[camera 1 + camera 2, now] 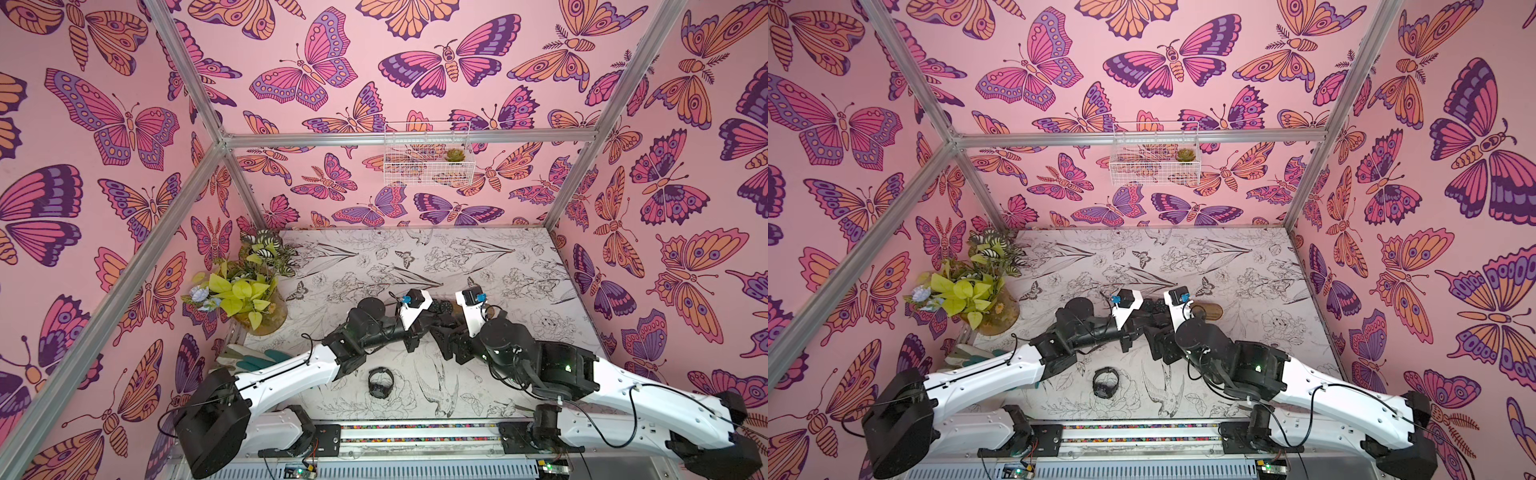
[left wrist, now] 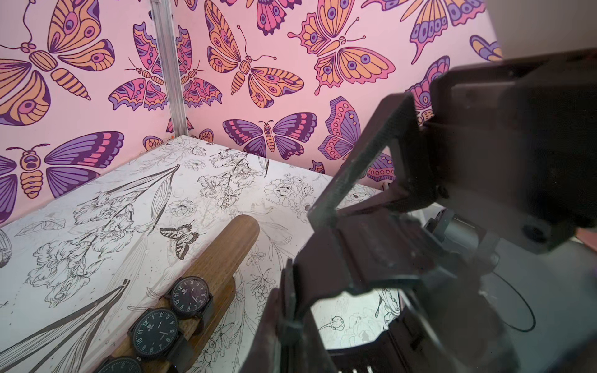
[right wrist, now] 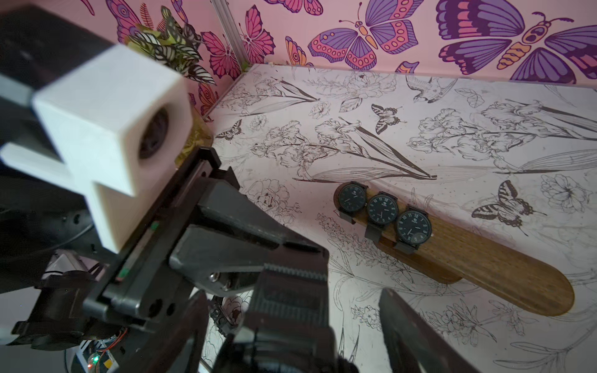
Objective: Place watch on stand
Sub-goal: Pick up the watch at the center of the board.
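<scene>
A black watch lies loose on the table near the front, its strap in a loop. The brown wooden stand lies further back with three black watches side by side on one end; its other end is bare. In a top view that bare end of the stand shows past the arms, and some of its watches show between the grippers. My left gripper is shut on the strap of another black watch. My right gripper is open and empty, close in front of the left one. Both hover just in front of the stand, behind the loose watch.
A potted plant stands at the back left corner, with gardening gloves in front of it under my left arm. A white wire basket hangs on the back wall. Pink butterfly walls and metal posts enclose the table.
</scene>
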Action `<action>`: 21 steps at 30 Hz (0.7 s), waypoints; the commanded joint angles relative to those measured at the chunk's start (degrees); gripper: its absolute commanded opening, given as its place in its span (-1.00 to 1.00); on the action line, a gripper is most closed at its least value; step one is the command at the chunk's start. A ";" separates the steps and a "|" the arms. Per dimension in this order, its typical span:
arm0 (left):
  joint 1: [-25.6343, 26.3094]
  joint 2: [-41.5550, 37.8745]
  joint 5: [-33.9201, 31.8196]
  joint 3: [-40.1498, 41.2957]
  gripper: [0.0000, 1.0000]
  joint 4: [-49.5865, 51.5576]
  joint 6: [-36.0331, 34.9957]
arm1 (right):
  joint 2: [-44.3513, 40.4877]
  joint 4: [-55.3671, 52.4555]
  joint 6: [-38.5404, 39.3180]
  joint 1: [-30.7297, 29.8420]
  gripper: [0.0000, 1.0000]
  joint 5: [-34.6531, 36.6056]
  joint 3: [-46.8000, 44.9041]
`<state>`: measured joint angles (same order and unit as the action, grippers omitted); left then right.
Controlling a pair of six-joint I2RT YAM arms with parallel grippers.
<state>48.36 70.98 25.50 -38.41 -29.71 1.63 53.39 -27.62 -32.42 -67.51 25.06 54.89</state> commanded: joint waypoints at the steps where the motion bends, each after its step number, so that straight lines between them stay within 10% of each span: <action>1: 0.15 -1.14 -1.09 -0.22 -1.00 0.62 -1.98 | -0.29 -3.56 -1.32 0.17 0.64 2.10 1.82; 21: -0.19 -0.61 -2.05 -1.56 -1.00 2.90 -1.50 | 1.19 -4.09 0.12 0.18 0.10 0.07 2.19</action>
<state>48.34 70.94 22.92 -38.52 -26.94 0.45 54.46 -30.89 -33.01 -67.51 25.23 55.35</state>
